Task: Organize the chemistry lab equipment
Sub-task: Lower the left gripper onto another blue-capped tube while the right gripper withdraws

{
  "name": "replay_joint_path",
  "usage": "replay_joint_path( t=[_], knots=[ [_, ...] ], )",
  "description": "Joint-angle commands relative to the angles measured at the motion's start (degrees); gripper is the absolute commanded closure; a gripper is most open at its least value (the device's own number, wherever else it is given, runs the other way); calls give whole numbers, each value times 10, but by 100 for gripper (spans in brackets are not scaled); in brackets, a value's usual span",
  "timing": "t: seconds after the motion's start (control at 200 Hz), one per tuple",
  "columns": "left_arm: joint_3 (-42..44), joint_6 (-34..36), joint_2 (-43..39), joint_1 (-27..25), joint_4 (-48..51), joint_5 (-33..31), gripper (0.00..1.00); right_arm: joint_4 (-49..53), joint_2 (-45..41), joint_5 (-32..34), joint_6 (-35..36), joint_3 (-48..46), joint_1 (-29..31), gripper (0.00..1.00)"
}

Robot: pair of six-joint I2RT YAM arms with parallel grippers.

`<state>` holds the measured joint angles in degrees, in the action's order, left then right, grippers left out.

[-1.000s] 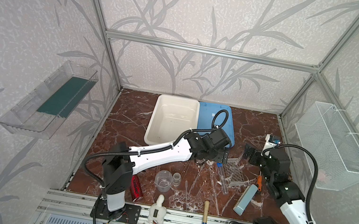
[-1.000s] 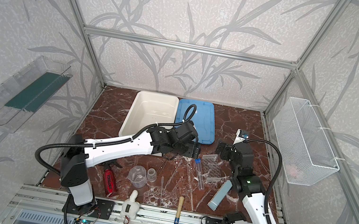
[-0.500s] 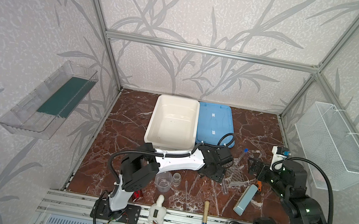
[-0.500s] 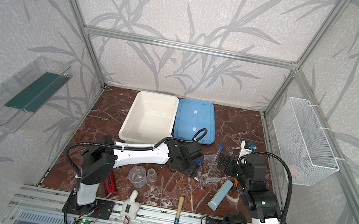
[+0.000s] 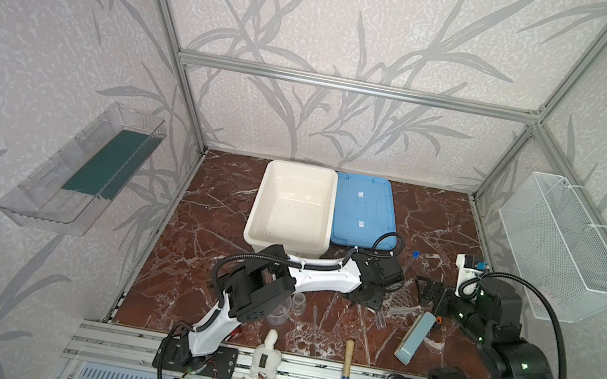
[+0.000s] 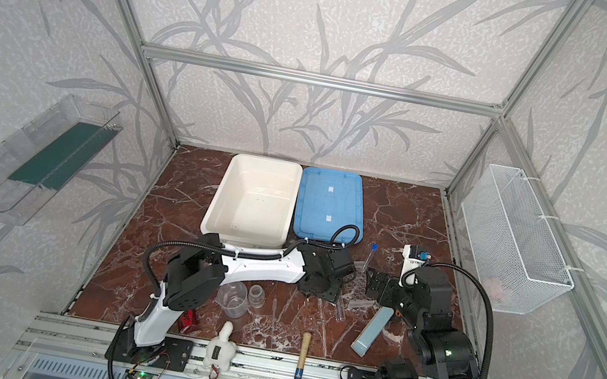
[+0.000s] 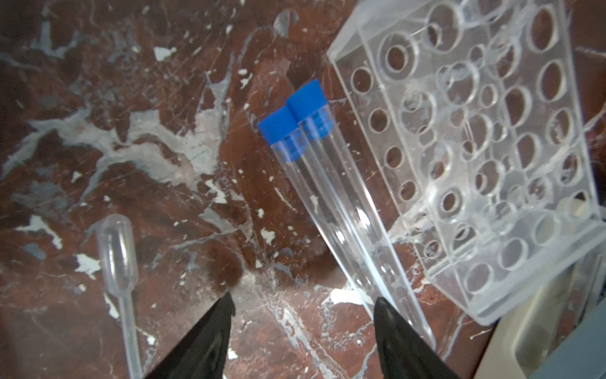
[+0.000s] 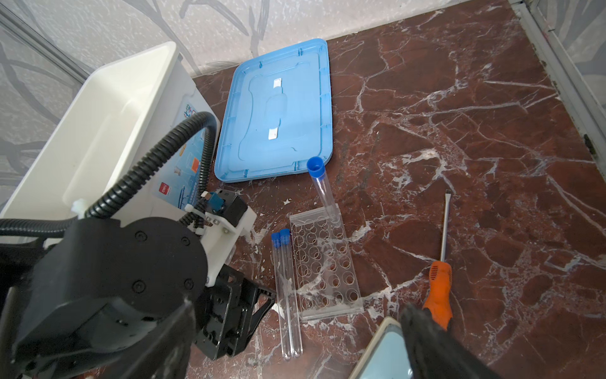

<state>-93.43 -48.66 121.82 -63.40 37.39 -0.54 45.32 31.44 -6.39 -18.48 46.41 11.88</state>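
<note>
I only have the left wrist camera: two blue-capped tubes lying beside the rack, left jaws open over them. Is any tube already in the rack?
Observer: Yes. One capped tube leans in a corner hole of the rack, at the end nearest the blue lid.
Operator: Where's the right gripper?
Observer: The right gripper is open and empty, just right of the rack in a top view.
Operator: Anything lying past the rack?
Observer: An orange-handled screwdriver, on the side away from your two tubes.
</note>
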Motion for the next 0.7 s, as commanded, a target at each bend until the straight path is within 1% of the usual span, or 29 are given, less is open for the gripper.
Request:
replay_joint_path(
  t=[0.0, 0.095, 0.115, 0.14, 0.155, 0.17, 0.365, 0.5, 0.62, 0.64, 0.67, 0.695],
  knots=[
    [-24, -19, 10, -5, 3, -24, 31, 11, -16, -15, 10, -6, -1, 5],
    [-32, -23, 17, -5, 10, -33, 33, 11, -21, -16, 11, -5, -1, 5],
    [-35, -25, 22, -4, 14, -32, 36, 12, -21, -16, 11, -5, -1, 5],
    [-41, -26, 28, -5, 22, -32, 38, 10, -21, -15, 12, -5, -1, 5],
    [-45, -27, 31, -5, 28, -34, 42, 9, -21, -16, 13, -5, -1, 5],
    [-47, -26, 33, -5, 31, -35, 44, 9, -21, -16, 14, -5, -1, 6],
    [-53, -27, 50, -6, 33, -52, 44, 6, -23, -12, 18, -6, -1, 7],
    [-63, -20, 63, -6, 33, -44, 44, 5, -29, -5, 17, -7, -1, 7],
    [-84, -19, 75, -6, 59, -46, 46, 4, -31, -4, 18, -8, -1, 8],
    [-86, -19, 74, -6, 63, -50, 50, 4, -30, -3, 17, -8, -1, 8],
    [-87, -20, 72, -6, 70, -54, 52, 5, -30, -4, 18, -8, -1, 8],
    [-87, -20, 70, -6, 77, -59, 56, 4, -29, -4, 18, -8, -1, 8]
  ],
)
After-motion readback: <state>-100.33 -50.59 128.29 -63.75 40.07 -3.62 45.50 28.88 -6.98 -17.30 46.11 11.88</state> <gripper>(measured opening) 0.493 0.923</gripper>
